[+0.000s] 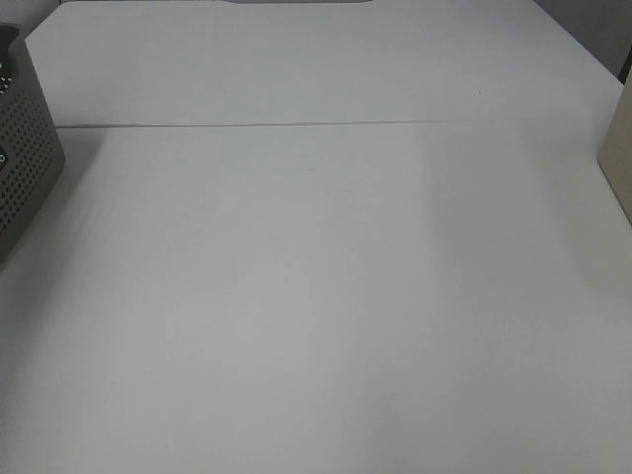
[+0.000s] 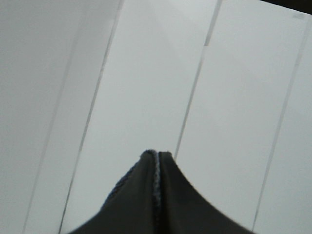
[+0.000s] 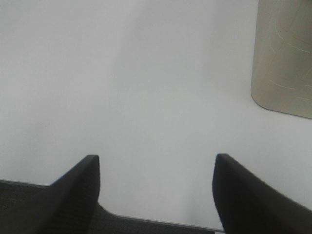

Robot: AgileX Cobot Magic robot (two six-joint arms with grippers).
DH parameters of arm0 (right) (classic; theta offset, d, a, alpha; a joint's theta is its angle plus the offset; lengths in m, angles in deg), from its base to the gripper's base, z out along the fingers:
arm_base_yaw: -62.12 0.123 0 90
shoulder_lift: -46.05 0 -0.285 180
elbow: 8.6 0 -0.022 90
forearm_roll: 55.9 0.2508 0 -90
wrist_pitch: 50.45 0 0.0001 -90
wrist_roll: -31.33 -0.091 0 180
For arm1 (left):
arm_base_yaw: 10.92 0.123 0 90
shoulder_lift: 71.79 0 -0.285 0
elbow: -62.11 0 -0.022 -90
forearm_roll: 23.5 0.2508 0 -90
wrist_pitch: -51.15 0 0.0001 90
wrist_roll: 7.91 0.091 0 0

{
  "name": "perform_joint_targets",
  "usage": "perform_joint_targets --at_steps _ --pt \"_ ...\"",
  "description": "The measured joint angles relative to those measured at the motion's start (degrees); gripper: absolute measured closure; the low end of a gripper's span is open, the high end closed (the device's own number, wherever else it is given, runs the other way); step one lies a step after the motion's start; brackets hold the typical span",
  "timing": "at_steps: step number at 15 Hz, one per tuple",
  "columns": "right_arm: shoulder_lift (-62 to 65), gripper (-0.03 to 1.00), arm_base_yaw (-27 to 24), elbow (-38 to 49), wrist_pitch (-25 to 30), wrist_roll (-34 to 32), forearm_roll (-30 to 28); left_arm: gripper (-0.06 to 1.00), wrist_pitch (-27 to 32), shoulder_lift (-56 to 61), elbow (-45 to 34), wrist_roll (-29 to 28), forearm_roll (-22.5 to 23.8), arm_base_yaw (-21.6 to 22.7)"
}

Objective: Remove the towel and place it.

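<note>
So my left pincer (image 2: 157,154) is pressed tight together, and my right pincer (image 3: 156,158) is spread wide over the white table (image 1: 316,296). The towel (image 1: 5,59) is pinched in my left pincer, high above the table. Can't tell how far either pincer sits from the basket.

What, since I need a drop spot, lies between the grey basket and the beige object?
Only bare white table, seen in the exterior high view.
</note>
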Motion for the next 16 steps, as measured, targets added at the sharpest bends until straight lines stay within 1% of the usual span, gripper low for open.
perform_joint_targets --at_steps 2,5,7,9,10,11,12,14,15,16 --pt "0.0 0.32 0.0 0.0 0.0 0.0 0.0 0.94 -1.32 -0.57 3.21 0.0 4.64 -5.21" --pt "0.0 0.32 0.0 0.0 0.0 0.0 0.0 0.94 -1.38 -1.83 4.93 -0.11 6.3 -11.57" --pt "0.0 0.32 0.0 0.0 0.0 0.0 0.0 0.94 0.17 -2.52 4.98 -0.74 8.54 -14.84" --pt "0.0 0.32 0.0 -0.17 -0.52 0.11 0.46 0.94 3.32 -3.61 4.98 -0.97 12.78 -20.23" --pt "-0.34 0.32 0.0 -0.92 -1.2 0.86 2.18 0.94 4.18 -4.3 4.98 -0.97 15.36 -22.69" --pt "-2.35 0.33 0.0 -1.89 -1.72 2.92 5.1 0.94 4.81 -4.87 4.98 -0.97 17.65 -25.1" --pt "-5.61 0.34 0.0 -2.52 -2.29 6.53 9.51 0.94 4.87 -5.33 4.98 -0.97 19.48 -26.87" --pt "-13.81 0.34 0.0 -2.69 -4.24 15.53 18.68 0.94 4.87 -5.61 4.87 -0.97 22.06 -29.56" --pt "-17.76 0.34 0.0 -2.69 -6.02 21.08 23.55 0.94 4.81 -5.61 4.47 -1.03 22.8 -30.48" --pt "-25.67 0.34 0.0 -2.69 -10.43 31.46 32.49 0.94 4.47 -5.61 2.86 -1.83 23.49 -31.51"
